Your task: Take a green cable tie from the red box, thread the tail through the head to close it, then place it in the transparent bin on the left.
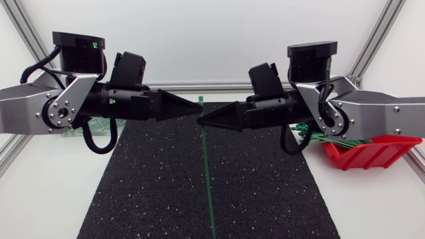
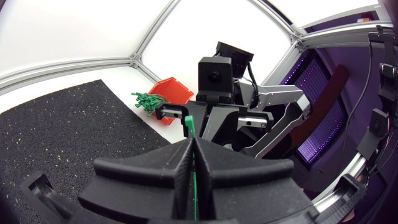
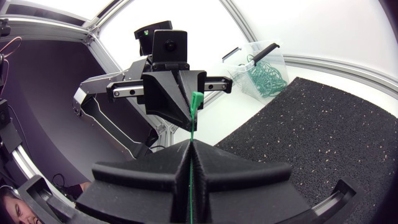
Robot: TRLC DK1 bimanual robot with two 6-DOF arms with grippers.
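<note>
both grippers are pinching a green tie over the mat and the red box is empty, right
Not empty: the red box holds a bunch of green ties, as the left wrist view shows. Both the left gripper and right gripper do pinch a tie over the mat.

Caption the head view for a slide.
The left gripper and right gripper meet tip to tip, both shut on a green cable tie over the black mat.
</note>
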